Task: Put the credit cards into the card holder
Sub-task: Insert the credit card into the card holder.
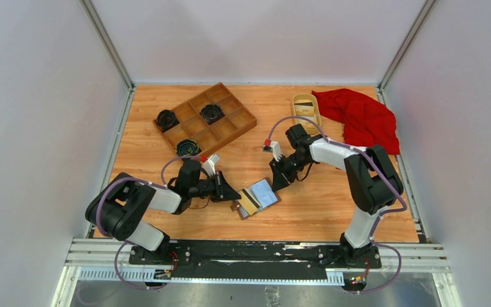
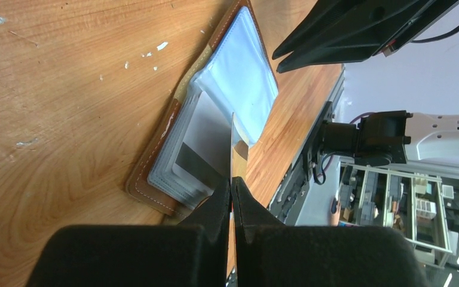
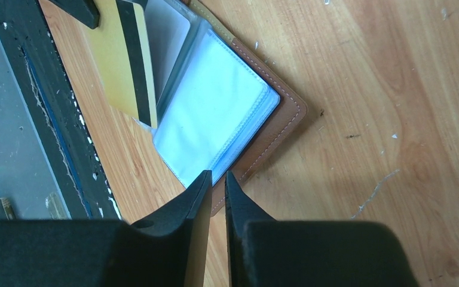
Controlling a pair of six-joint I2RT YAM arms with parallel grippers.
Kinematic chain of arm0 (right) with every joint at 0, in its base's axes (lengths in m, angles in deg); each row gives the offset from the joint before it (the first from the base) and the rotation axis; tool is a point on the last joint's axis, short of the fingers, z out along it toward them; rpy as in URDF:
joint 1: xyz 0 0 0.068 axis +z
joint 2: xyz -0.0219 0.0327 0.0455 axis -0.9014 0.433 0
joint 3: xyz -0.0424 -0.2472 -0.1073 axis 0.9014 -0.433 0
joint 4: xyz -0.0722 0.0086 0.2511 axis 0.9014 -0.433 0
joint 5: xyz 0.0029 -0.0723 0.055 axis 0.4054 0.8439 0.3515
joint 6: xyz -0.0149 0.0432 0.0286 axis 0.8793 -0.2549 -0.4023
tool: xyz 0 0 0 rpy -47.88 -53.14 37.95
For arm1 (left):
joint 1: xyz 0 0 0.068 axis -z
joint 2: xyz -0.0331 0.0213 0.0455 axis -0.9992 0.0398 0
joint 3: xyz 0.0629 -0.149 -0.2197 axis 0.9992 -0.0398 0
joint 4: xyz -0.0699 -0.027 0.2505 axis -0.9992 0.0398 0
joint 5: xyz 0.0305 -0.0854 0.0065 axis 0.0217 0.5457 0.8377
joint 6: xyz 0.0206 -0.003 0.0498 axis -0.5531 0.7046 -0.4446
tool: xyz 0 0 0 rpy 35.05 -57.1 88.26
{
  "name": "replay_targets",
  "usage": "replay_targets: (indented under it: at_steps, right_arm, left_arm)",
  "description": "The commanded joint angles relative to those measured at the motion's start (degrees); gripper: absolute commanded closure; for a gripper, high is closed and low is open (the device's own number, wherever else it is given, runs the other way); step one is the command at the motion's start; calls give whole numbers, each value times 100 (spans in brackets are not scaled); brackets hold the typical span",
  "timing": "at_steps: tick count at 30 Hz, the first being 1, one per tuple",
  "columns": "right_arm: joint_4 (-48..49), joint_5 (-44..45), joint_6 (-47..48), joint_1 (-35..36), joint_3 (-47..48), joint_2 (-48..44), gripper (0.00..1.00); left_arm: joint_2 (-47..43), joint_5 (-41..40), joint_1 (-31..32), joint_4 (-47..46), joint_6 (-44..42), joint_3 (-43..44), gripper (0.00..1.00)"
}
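The brown card holder lies open on the table, its blue-grey pockets facing up. My left gripper is shut on a credit card, gold with a dark stripe. The card's far end reaches over the holder's left half. My right gripper is nearly shut, with only a thin slit between its jaws. Its tips rest at the holder's right corner, and nothing shows pinched between them.
A wooden compartment tray at the back left holds three black round items. An oval yellow dish and a red cloth lie at the back right. The black base rail runs along the near edge.
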Motion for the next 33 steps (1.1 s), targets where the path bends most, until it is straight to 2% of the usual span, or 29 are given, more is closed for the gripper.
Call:
replay_targets:
  at_steps: [1,9,33]
  right_arm:
    - [-193,119,-34,114,162,64,83]
    - [-192,104,-38,123,171,61,83]
    - [-188,110,-86,200,188,118,83]
  left_arm:
    - [-7,-101,-66,133,-112,27,100]
    - [380,-324,-66,142,-16,157,100]
    - [720,-518,106,142,130,524,100]
